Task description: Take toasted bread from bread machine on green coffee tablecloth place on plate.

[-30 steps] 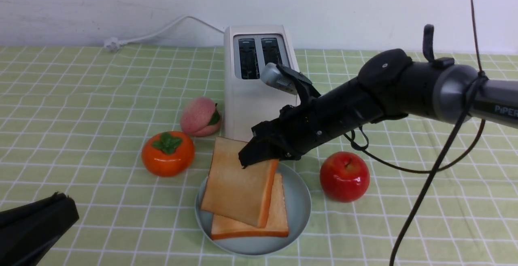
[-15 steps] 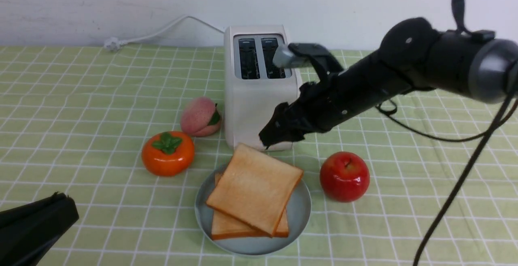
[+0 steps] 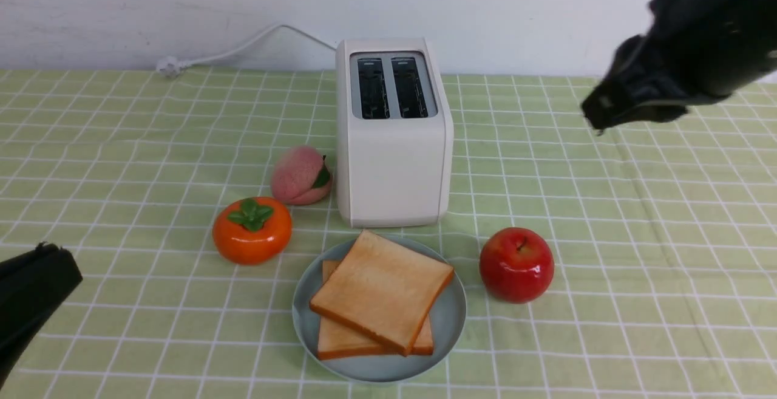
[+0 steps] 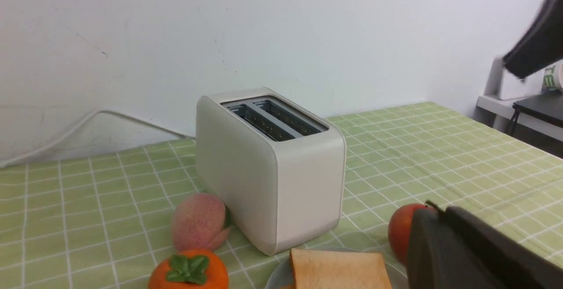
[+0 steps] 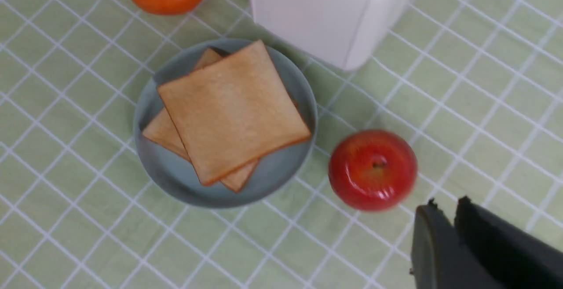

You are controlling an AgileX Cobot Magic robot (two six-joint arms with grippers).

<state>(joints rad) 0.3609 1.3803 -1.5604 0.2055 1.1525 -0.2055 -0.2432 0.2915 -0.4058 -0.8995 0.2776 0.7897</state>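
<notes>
Two slices of toasted bread lie stacked on the pale blue plate [image 3: 452,309]. The upper slice [image 3: 382,289] is turned at an angle over the lower one [image 3: 340,343]. Behind the plate, on the green coffee tablecloth [image 3: 121,144], stands the cream bread machine [image 3: 393,138] with both slots empty. My right gripper [image 3: 598,116] hangs high at the far right, well away from the plate. The right wrist view shows that gripper [image 5: 445,202] nearly shut and empty above the cloth beside the apple. My left gripper [image 3: 54,253] is shut at the near left edge, holding nothing.
A red apple [image 3: 516,263] sits just right of the plate. An orange persimmon [image 3: 251,230] and a pink peach [image 3: 300,175] lie left of the toaster. The white power cord [image 3: 243,47] runs along the back wall.
My right gripper let go of the second slice, which settled flat on the first. The arm then lifted away up and to the right and its jaws nearly closed. The left gripper slipped slightly leftward.
</notes>
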